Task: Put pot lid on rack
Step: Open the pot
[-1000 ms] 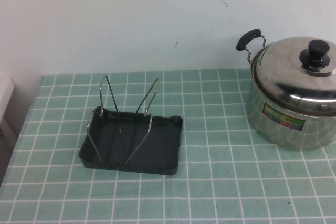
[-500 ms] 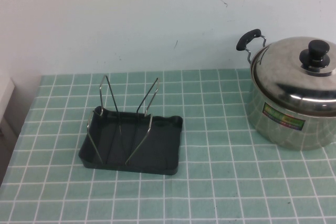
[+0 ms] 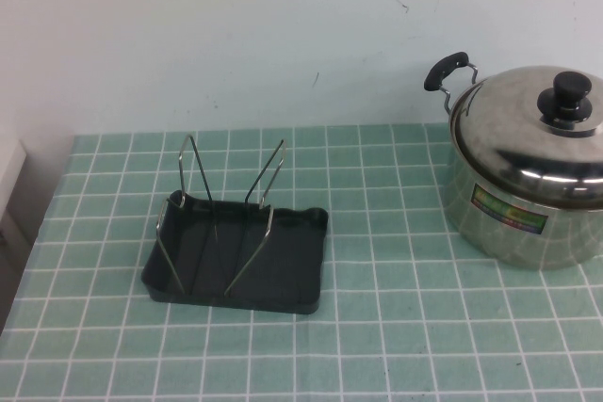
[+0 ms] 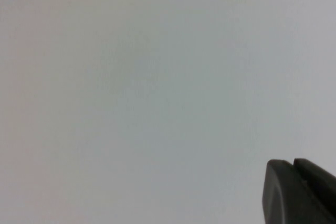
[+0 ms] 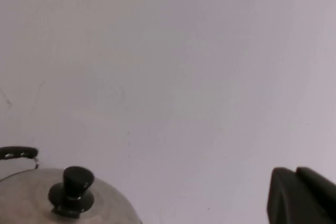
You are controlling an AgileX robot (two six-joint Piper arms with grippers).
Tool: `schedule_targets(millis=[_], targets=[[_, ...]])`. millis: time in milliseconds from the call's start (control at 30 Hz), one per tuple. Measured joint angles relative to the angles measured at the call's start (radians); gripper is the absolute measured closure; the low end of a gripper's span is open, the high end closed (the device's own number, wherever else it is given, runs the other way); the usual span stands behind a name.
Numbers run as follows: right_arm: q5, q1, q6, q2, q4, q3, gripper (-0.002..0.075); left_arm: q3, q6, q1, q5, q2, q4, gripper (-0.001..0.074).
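Observation:
The shiny domed pot lid (image 3: 513, 134) with its black knob (image 3: 566, 97) sits on the steel pot (image 3: 513, 228) at the right edge of the table. The dark grey rack (image 3: 292, 265) with upright wire holders (image 3: 193, 176) stands left of centre and holds nothing. Neither arm shows in the high view. My left gripper (image 4: 293, 163) faces a bare wall, its two dark fingertips pressed together. My right gripper (image 5: 295, 170) also has its tips together, raised above and well off from the lid (image 5: 31, 198), whose knob (image 5: 72, 184) shows in the right wrist view.
The table has a green tiled cover (image 3: 396, 327). A white wall rises behind it. The pot's black handle (image 3: 445, 71) sticks up at the back. A pale object (image 3: 8, 185) stands off the table's left edge.

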Motion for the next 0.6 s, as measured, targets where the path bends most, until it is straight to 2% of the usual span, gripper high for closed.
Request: schedule_targets(millis=[133,367,467,600], targets=[[-0.204,0.0,0.126,0.155,-0.067,0.0,0.0727,0.0,-0.134,0.0,-0.073,0.078,0.175,0.0738],[-0.604,0.011,0.531,0.453,-0.62,-0.001,0.0727,0.0,-0.623,0.0,-0.275,0.208,0.629,0.0738],[-0.719,0.013,0.649,0.588,-0.701,-0.004,0.0728,0.0,-0.758,0.0,-0.365,0.292,0.728,0.0738],[-0.775,0.013,0.69,0.763,-0.709,-0.006,0.0728,-0.002,-0.769,0.0,-0.505,0.43,0.73,0.0738]])
